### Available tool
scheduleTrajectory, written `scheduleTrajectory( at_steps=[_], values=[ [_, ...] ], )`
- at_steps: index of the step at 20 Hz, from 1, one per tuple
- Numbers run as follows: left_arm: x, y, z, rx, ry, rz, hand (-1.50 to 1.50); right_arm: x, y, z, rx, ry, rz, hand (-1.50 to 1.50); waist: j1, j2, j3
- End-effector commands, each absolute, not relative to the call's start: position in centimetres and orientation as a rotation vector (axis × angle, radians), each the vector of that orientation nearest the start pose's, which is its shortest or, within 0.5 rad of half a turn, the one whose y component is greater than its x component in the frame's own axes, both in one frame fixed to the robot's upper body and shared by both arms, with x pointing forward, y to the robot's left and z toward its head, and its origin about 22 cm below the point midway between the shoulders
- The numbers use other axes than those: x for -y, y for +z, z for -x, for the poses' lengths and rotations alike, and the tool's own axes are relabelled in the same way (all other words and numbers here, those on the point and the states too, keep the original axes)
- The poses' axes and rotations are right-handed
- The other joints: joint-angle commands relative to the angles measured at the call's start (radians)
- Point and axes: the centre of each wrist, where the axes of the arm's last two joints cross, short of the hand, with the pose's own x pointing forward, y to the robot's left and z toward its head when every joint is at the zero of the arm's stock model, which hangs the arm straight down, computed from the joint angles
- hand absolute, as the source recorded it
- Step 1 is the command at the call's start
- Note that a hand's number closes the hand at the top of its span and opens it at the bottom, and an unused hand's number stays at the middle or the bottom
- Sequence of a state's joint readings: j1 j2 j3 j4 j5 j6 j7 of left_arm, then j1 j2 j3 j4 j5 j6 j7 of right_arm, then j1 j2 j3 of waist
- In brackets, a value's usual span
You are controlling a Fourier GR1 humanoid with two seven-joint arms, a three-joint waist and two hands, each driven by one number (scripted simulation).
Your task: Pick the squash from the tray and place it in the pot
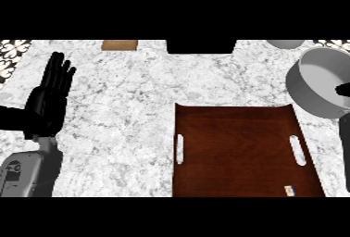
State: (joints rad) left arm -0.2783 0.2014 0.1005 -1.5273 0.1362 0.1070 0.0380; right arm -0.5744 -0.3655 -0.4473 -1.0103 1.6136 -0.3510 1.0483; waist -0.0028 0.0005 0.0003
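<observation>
Oddly, no squash shows anywhere: the one tray lies bare except for a small pale tag at its five o'clock corner, so its direction and long axis cannot be told. The one pot sits at the tray's one o'clock, and a dark shape over its three o'clock rim may be the right hand, state unclear. The left hand, open and flat, rests well apart at nine o'clock.

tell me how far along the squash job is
Not done yet, it seems, though the wooden tray holds no squash. In hand: unclear; only a dark shape, perhaps the right hand, shows over the grey pot, and no squash is visible. The left hand rests open at the left. Left: lowering the squash into the pot and letting go.
</observation>
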Motion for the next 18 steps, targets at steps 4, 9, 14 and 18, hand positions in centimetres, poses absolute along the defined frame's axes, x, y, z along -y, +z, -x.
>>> scheduleTrajectory(
  at_steps=[4, 9, 14, 18],
  values=[
    [-28.0, 8.3, -30.7, 1.772, 0.063, -0.130, 0.00, 40.0, 5.3, -34.2, 0.468, -0.388, 1.587, -1.50, 0.000, 0.004, 0.002],
    [-27.5, 8.2, -30.1, 1.758, 0.033, -0.104, 0.00, 42.3, 5.0, -34.2, 0.594, -0.297, 1.529, -1.50, 0.014, 0.003, 0.001],
    [-27.3, 8.6, -31.3, 1.763, 0.045, -0.093, 0.00, 40.4, 3.8, -34.6, 0.780, -0.326, 1.614, -1.50, 0.010, 0.003, 0.001],
    [-25.7, 8.6, -29.3, 1.753, 0.059, -0.109, 0.00, 40.2, 7.2, -34.7, 0.922, -0.538, 1.617, -1.50, 0.006, -0.005, 0.001]
  ],
)
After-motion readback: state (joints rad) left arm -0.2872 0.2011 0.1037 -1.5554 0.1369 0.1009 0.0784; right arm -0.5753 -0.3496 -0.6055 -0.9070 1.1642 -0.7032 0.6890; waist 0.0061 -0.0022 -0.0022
